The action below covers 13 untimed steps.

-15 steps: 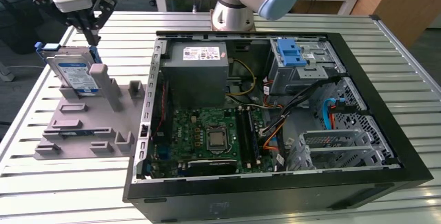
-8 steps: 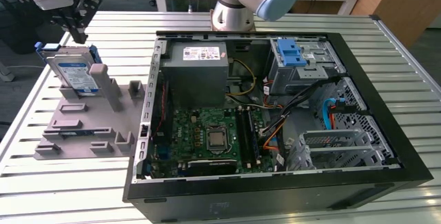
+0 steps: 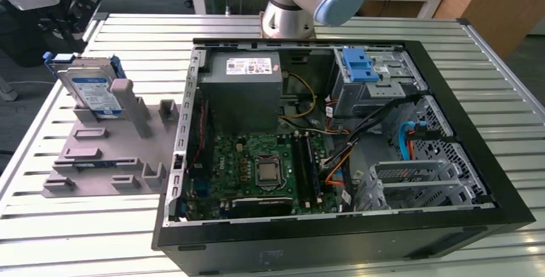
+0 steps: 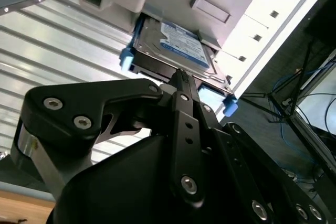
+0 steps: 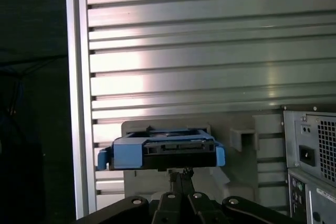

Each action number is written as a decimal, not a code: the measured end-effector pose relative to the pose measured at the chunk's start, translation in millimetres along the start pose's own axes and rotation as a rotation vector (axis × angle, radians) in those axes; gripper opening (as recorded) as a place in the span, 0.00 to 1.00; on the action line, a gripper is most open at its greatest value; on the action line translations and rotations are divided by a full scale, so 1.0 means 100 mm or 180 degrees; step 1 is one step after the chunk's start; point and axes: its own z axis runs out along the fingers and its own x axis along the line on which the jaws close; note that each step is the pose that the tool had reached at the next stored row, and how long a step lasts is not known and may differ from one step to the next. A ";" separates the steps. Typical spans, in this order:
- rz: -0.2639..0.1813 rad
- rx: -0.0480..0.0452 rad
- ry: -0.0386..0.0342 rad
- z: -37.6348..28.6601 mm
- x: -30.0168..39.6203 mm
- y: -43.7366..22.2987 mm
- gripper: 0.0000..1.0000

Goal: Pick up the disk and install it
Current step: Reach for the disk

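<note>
Standing in the grey holder (image 3: pixel 102 156), the disk (image 3: pixel 92 89) sits just beyond the end effector (image 5: pixel 181 173), which is pressed together.

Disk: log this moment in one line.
disk: upright in grey holder | gripper: shut, facing disk, not holding | install: not done

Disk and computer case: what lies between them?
In the exterior view, the grey fixture holding the disk upright; its posts and slotted base run nearly up to the computer case.
</note>
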 end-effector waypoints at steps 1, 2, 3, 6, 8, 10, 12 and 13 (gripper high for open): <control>0.0000 0.0000 0.0000 0.002 0.043 0.003 0.11; 0.0000 0.0000 -0.0001 0.005 0.084 0.008 0.11; -0.0001 0.0001 -0.0003 0.007 0.129 0.011 0.11; 0.0000 0.0001 -0.0004 0.014 0.262 0.016 0.11; 0.0000 0.0001 -0.0005 0.019 0.343 0.011 0.11; 0.0000 0.0001 -0.0005 0.019 0.360 0.009 0.11; 0.0000 0.0001 -0.0005 0.019 0.361 0.009 0.11; 0.0000 0.0001 -0.0005 0.020 0.362 0.009 0.11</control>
